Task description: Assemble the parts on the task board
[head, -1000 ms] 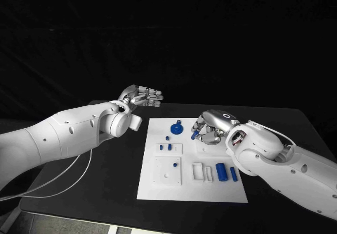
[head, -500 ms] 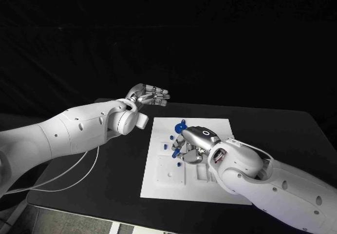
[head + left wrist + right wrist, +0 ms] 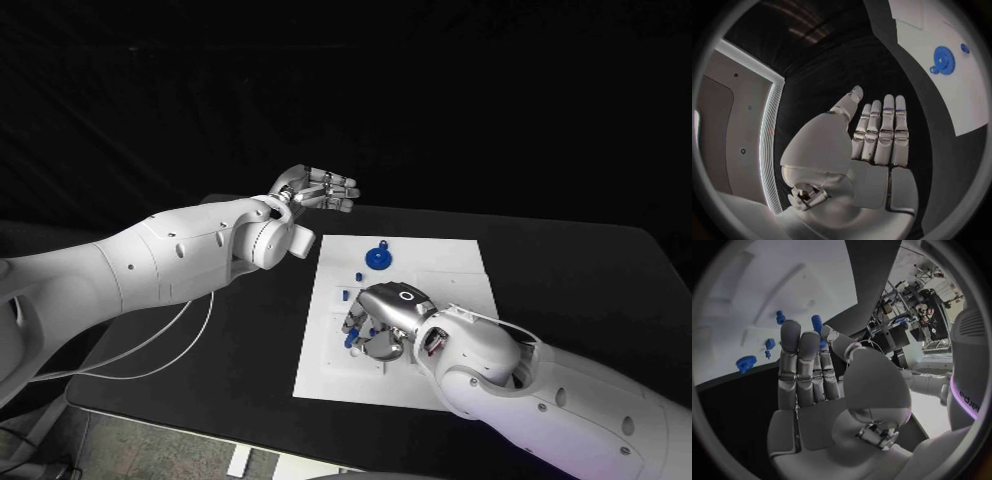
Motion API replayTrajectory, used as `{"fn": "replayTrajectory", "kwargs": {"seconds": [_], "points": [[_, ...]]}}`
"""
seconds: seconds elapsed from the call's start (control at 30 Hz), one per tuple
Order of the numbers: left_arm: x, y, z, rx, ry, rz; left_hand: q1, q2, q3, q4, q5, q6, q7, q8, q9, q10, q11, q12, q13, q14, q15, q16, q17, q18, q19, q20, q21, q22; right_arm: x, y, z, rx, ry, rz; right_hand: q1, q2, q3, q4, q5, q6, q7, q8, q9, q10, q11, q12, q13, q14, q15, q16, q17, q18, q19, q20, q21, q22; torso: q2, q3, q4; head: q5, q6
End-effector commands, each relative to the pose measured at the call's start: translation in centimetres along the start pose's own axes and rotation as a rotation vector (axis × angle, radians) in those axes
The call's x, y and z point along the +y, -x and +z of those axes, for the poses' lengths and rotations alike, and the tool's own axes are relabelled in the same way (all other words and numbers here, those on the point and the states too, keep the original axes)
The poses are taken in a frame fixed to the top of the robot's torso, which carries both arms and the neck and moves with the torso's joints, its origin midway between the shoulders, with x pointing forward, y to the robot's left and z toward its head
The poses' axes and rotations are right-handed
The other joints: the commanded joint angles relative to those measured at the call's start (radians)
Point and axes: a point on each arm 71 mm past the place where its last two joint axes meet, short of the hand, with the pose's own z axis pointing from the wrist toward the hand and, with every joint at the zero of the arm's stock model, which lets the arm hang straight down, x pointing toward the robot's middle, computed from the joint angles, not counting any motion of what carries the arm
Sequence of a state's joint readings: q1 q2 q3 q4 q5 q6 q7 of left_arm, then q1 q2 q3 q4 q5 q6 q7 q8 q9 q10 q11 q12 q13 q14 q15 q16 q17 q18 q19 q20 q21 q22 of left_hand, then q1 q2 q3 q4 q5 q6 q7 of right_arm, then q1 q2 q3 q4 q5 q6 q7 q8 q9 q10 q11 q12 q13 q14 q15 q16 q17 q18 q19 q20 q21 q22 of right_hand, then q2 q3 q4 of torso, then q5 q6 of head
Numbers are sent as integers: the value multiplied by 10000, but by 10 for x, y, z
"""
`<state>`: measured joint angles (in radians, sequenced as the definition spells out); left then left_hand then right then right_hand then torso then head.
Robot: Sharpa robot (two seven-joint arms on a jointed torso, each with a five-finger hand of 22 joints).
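The flat white task board (image 3: pixel 433 262) lies in the middle of the head view, on the black surface (image 3: pixel 577 270). A round blue gear-shaped part (image 3: pixel 378 259) sits near its upper edge, not yet picked up. Some small blue peg parts (image 3: pixel 346 294) stand lower down on the left side.

The silver right hand (image 3: pixel 378 325) is low over the lower part of the board. It pinches a small blue cylinder part (image 3: pixel 817 325) between the thumb and a finger. I think it is low like that so it can push the piece into a hole in the board, but the hand hides the hole.

The silver left hand (image 3: pixel 320 189) is in the upper middle of the head view, off the board's upper left corner. Its fingers are straight, side by side, and hold nothing. It is probably up there so it does not get in the way.
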<state>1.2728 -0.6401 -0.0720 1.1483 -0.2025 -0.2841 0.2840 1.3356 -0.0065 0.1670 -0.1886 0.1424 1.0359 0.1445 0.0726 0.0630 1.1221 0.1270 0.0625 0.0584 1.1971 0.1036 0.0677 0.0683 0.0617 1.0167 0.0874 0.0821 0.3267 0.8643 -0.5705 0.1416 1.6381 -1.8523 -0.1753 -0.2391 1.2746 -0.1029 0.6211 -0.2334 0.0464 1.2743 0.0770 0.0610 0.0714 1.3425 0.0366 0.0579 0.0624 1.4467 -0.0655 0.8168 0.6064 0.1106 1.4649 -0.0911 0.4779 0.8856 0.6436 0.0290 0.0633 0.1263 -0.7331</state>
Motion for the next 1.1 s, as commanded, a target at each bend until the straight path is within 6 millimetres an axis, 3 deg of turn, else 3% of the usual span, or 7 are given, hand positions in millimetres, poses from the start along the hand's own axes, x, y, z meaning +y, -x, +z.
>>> {"fn": "replayTrajectory", "kwargs": {"seconds": [0.03, 1.1], "points": [[-2, -3, 1, 178, -115, -55, 63, 21, -13, 20, -18, -55, 1, -24, -6, -31, 17, -36, -11, -66, 29, -35, 13, -86, 60, 7, 36, -7, 1, -3, 1, 103, 177, -344, 35, 113, 34, -31, 33, 68, -9, 33, 16, 267, -179, 25, 8, 14, -65, -60, 12, 186, 331, -42, -44, 8, 1, 6, -5, 37, -41], [-2, -4, 1, 207, -96, -59, 63, 21, -13, 20, -18, -55, 1, -24, -6, -31, 17, -36, -11, -66, 29, -35, 13, -86, 60, 7, 36, -7, -8, -17, -2, 902, -162, -953, -2, 149, 2, -113, 30, 81, -13, 32, 17, 287, -186, 26, 8, 22, -69, -85, 16, 160, 336, -46, -109, 82, 0, -3, -8, 49, -145]]}}
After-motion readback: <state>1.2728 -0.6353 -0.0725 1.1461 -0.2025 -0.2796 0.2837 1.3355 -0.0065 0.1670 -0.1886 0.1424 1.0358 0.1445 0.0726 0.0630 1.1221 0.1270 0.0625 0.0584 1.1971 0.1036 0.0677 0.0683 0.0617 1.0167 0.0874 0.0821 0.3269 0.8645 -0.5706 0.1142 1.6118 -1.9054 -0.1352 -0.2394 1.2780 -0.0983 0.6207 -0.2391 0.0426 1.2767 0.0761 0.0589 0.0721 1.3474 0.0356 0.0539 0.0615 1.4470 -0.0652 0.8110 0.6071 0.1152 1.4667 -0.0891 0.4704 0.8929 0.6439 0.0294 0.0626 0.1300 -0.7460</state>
